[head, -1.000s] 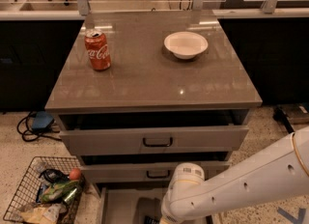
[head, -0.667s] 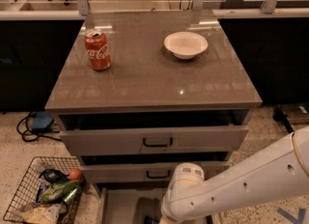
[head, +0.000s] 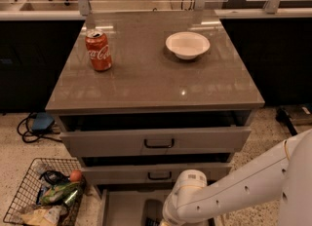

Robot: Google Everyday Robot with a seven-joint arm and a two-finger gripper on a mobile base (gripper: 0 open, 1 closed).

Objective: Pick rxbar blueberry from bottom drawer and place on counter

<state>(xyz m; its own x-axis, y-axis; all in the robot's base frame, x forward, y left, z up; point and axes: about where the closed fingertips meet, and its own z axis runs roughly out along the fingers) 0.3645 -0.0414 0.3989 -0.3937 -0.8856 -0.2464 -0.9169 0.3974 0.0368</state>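
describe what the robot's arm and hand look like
The arm is a thick, smooth white tube with small dark dots along it, ending in a rounded white wrist joint. The hand, down in the bottom drawer, looks dark.

Open room and obstructions: the front half of the tabletop (head: 156, 86) lay bare from left edge to right edge. A red cola can (head: 99, 50) stood near the rear left corner and a white bowl (head: 187, 45) near the rear right corner, with an open lane between them. A pale ledge (head: 44, 14) with metal posts ran behind the rear edge.

Below the front edge, the upper drawer (head: 204, 140) and the middle drawer (head: 117, 174) stood partly open above the bottom drawer (head: 124, 208). The robot's arm (head: 234, 191) crossed in from the right. The end effector (head: 155, 214) sat low at the bottom drawer's middle, with the drawer's inside to its left. A wire basket (head: 29, 191) crowded the floor beside it.
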